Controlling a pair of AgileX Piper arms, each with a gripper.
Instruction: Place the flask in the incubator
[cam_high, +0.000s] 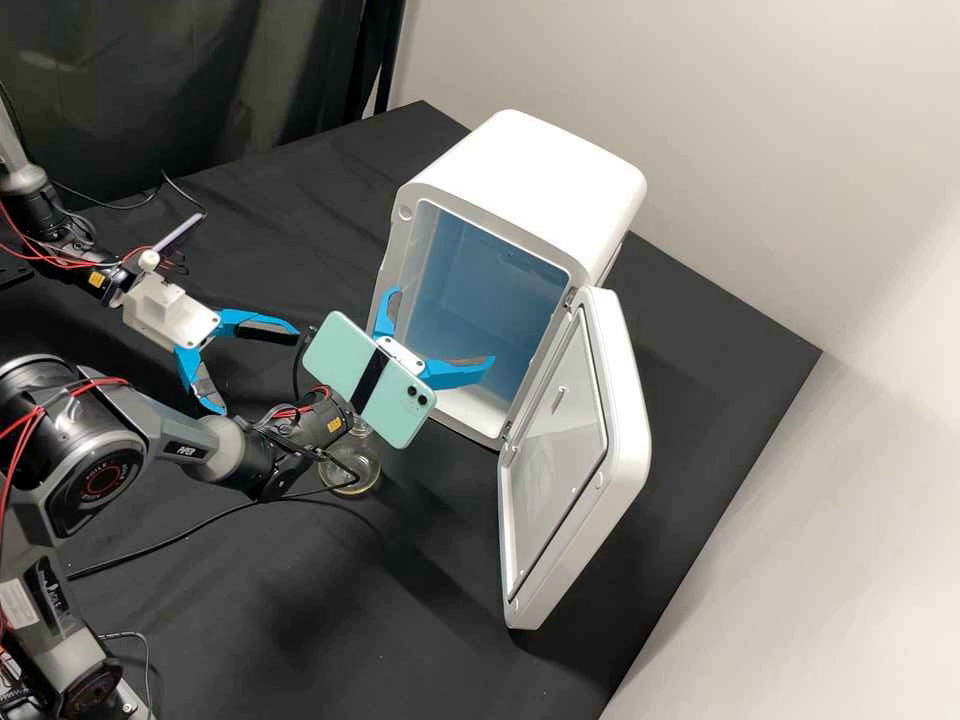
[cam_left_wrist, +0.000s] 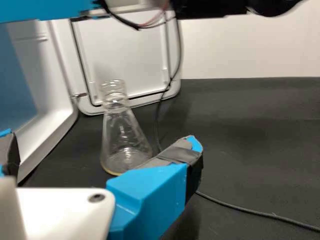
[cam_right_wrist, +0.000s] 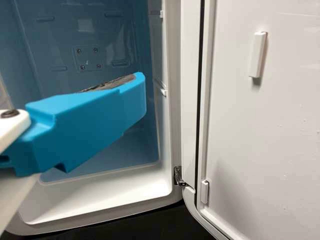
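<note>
- High view: a black, cloth-covered tabletop (cam_high: 300, 600) fills most of the scene. A pale wall (cam_high: 800, 120) runs behind it and to the right, and a dark curtain (cam_high: 150, 80) hangs at the back left.
- The tabletop's right edge runs on a diagonal, close behind a white incubator (cam_high: 540, 180) with a blue inside. Its door (cam_high: 590, 450) stands wide open, swung out toward the near right edge.
- Bare black cloth lies in front of the door and to its left, toward the near side.
- A clear conical flask (cam_high: 352, 465) stands upright on the tabletop just in front of the incubator's opening, outside it. It is partly hidden under the right arm's wrist.
- The right end effector (cam_high: 440, 332) sits at the incubator's mouth, fingers spread and empty. A mint-green phone (cam_high: 370, 380) is strapped to its wrist.
- The left end effector (cam_high: 250, 365) hovers farther left, fingers apart and empty, clear of the flask.
- Left wrist view: the flask (cam_left_wrist: 119, 135) stands upright on the black cloth, just beyond a blue finger (cam_left_wrist: 160, 185) and not touching it. The open door is behind it, and a thin cable (cam_left_wrist: 250, 210) crosses the cloth.
- Right wrist view: a blue finger (cam_right_wrist: 85, 125) is held before the blue chamber. The open door (cam_right_wrist: 260, 125) stands beside it on a small hinge (cam_right_wrist: 180, 177).
</note>
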